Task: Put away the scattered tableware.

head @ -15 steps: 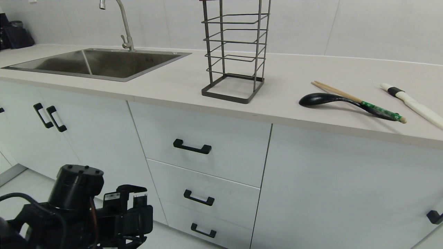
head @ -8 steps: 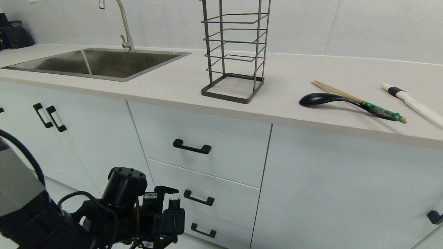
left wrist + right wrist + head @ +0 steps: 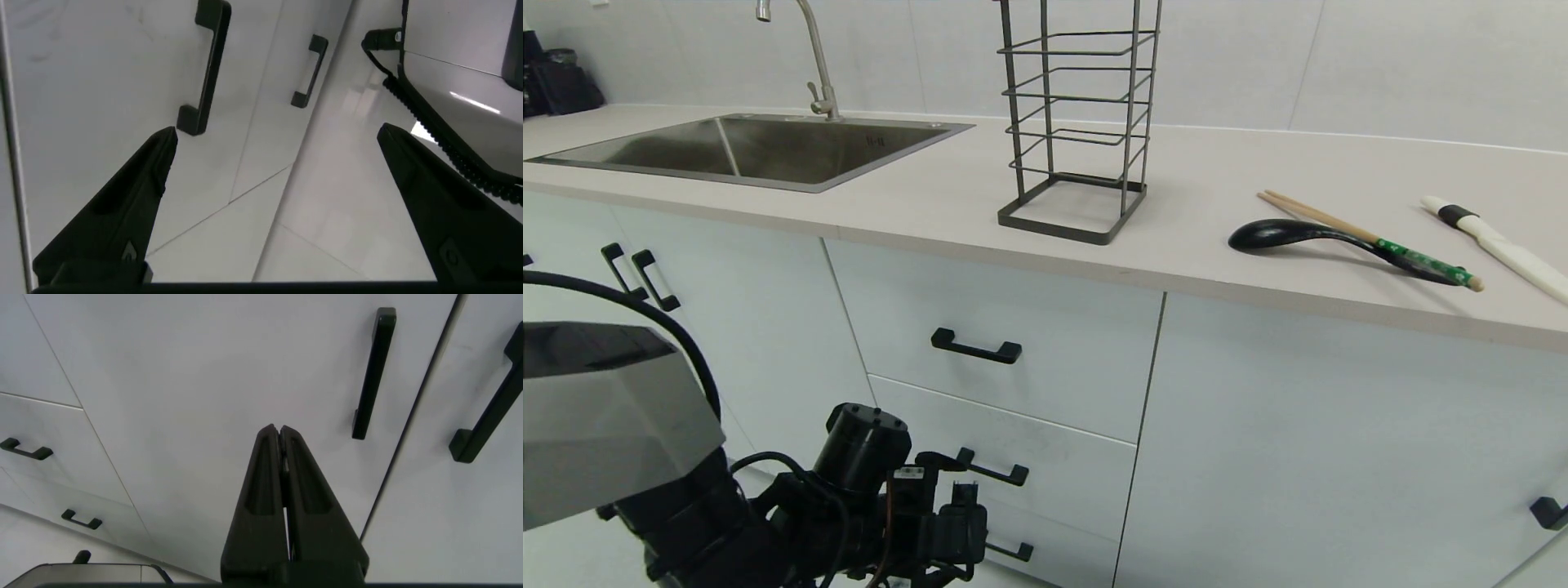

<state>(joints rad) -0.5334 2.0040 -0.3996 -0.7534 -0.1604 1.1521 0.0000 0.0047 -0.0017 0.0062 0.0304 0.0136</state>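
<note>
Nearest you, the left gripper (image 3: 276, 139) hangs low in front of the cabinet, its jaws spread wide and holding nothing; that suits an arm with nothing picked up yet. In the head view it sits close to the middle drawer handle (image 3: 991, 471) and the lower drawer handle (image 3: 1003, 545), which suggests a drawer pull may come first, though you cannot be sure. The right gripper (image 3: 279, 433) has its jaws pressed together, empty, facing the white cabinet doors; it looks parked out of the way.

Up on the counter (image 3: 915, 204), the scattered tableware lies at the robot's right, near the front edge: a black spoon (image 3: 1270, 234) lies bowl toward the rack, the chopsticks (image 3: 1327, 219) lie crossed over its handle, touching it, and a white utensil with a black band (image 3: 1503, 249) lies just beside them, apart. Because spoon and chopsticks overlap, you likely need to lift the chopsticks first.

The wire rack (image 3: 1078, 122) stands upright mid-counter, nothing in it, well apart from the tableware; farther left are the sink (image 3: 760, 147) and the faucet (image 3: 810, 57).
</note>
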